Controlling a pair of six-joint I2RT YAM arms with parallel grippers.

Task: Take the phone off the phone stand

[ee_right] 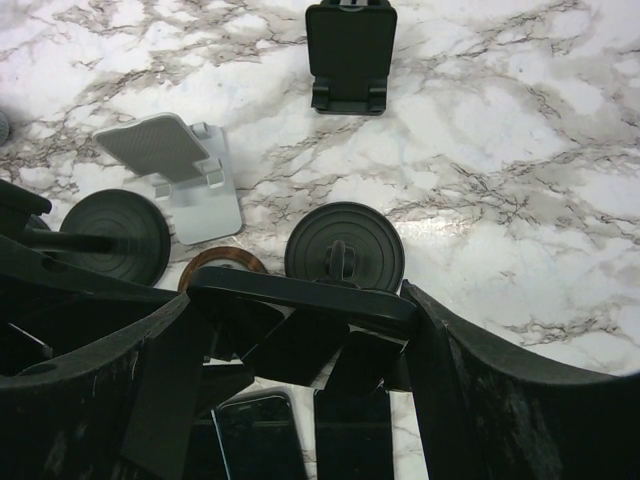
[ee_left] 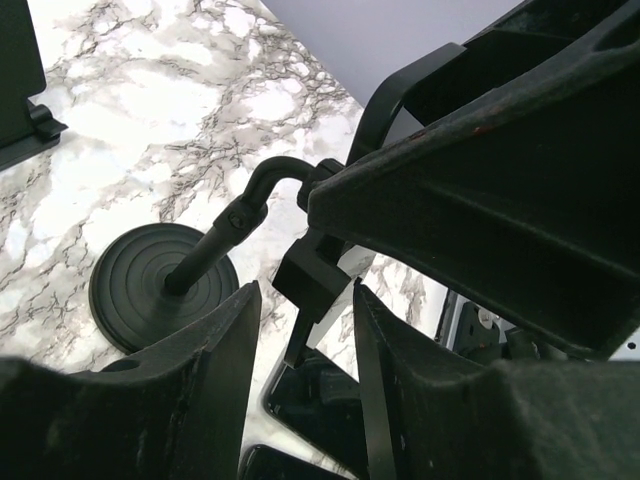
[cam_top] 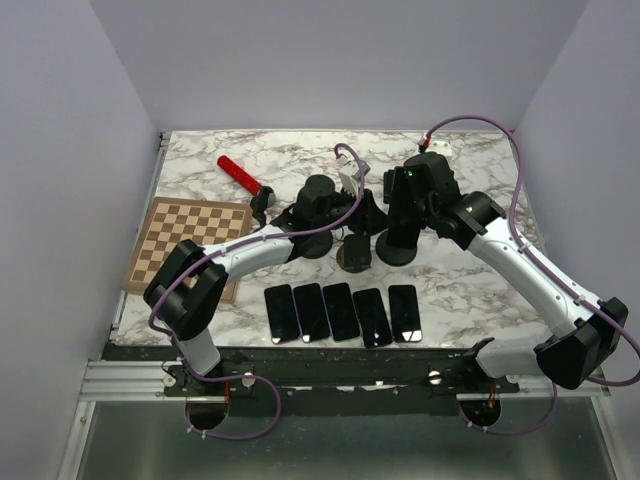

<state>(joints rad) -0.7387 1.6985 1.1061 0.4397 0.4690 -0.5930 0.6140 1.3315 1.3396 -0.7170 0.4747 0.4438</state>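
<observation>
In the right wrist view the black phone [ee_right: 300, 298] shows edge-on across my right gripper [ee_right: 300, 312], each end against a finger, so the gripper is shut on it. Just behind it is the phone stand [ee_right: 345, 248], a round black base with a bent neck. From above, the right gripper [cam_top: 400, 222] and the left gripper [cam_top: 350, 215] meet at mid-table with the phone showing between them. My left gripper [ee_left: 305, 295] stands narrowly open around the black bracket [ee_left: 315, 280] of a gooseneck stand [ee_left: 165, 285], with a gap showing on the left side.
Several dark phones [cam_top: 340, 312] lie flat in a row near the front edge. A chessboard [cam_top: 190, 240] sits at the left and a red object [cam_top: 240, 175] behind it. A white stand [ee_right: 175, 175], a black stand [ee_right: 350, 55] and a brown ring [ee_right: 222, 262] stand nearby.
</observation>
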